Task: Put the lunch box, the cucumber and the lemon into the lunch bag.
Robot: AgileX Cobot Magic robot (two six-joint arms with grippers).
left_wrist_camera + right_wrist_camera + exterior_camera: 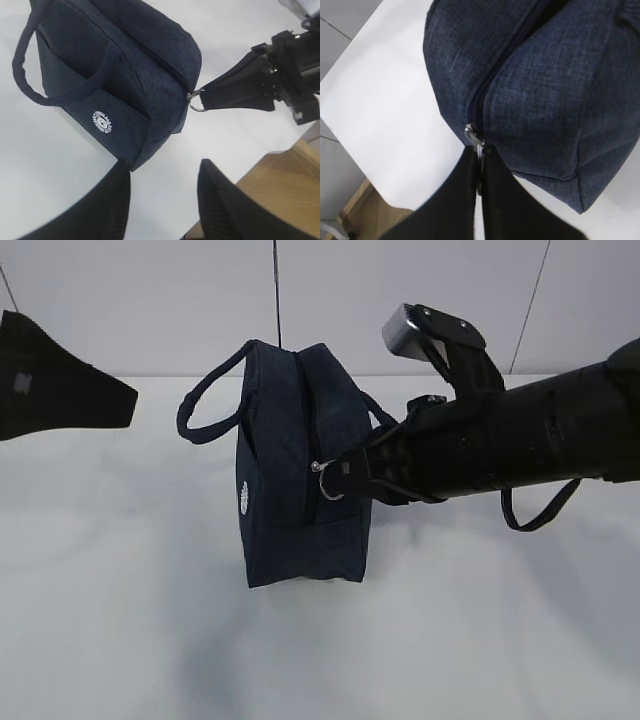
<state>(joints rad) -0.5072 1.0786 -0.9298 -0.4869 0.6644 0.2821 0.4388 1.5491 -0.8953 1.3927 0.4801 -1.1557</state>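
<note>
The dark navy lunch bag [300, 465] stands on the white table with its handles out to both sides and its zipper [305, 430] facing me. It also shows in the left wrist view [120, 75] and the right wrist view [545, 85]. My right gripper [352, 472] is shut on the metal ring pull [330, 480] at the bag's side; the ring sits pinched between the fingertips [481, 152]. My left gripper [162, 172] is open and empty, held above the table left of the bag; its arm shows at the left edge [60, 385]. The lunch box, cucumber and lemon are out of view.
The white table [320, 640] stretches around the bag. Its edge and a wooden floor [285, 185] show in the left wrist view. A loose black strap [540, 510] hangs under my right arm.
</note>
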